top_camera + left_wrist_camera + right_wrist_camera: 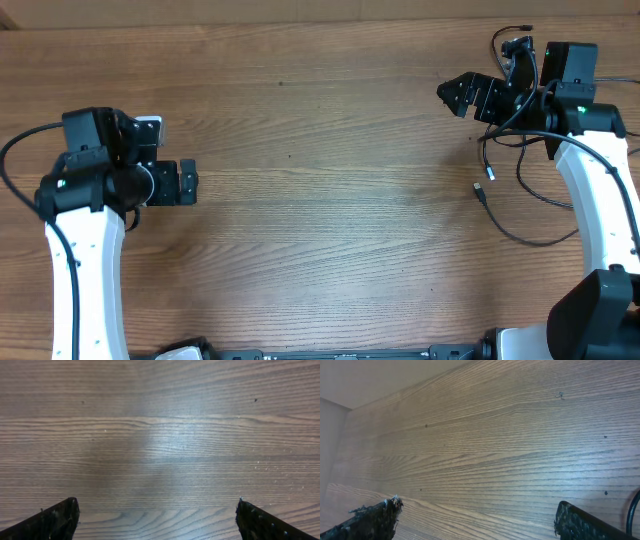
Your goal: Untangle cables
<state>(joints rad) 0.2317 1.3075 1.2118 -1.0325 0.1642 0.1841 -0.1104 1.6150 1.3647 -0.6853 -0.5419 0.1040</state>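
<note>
At the right side of the table (320, 120), the cables (486, 160) lie as loose black strands on the wood, beside and partly under the right arm. One strand runs down from below the right gripper (452, 98) and ends near a small silver-tipped plug (479, 189). A further strand curves away from that plug toward the near right of the table, and another loop lies close against the arm. How far the strands cross one another under the arm cannot be told. The right gripper sits over the far right of the table, above and to the left of the plug, fingers spread wide and holding nothing. Its wrist view confirms this: the right gripper (479, 510) shows only bare wood grain between its two dark fingertips (375, 515). A thin black arc (632, 510) shows at the right edge of that view; whether it is a cable cannot be told. The left gripper (192, 182) sits over the left side of the table, well apart from the cables, pointing toward the centre. It is likewise released and empty; the wrist view of the left gripper (157, 515) shows only wood between its fingertips (57, 520).
</note>
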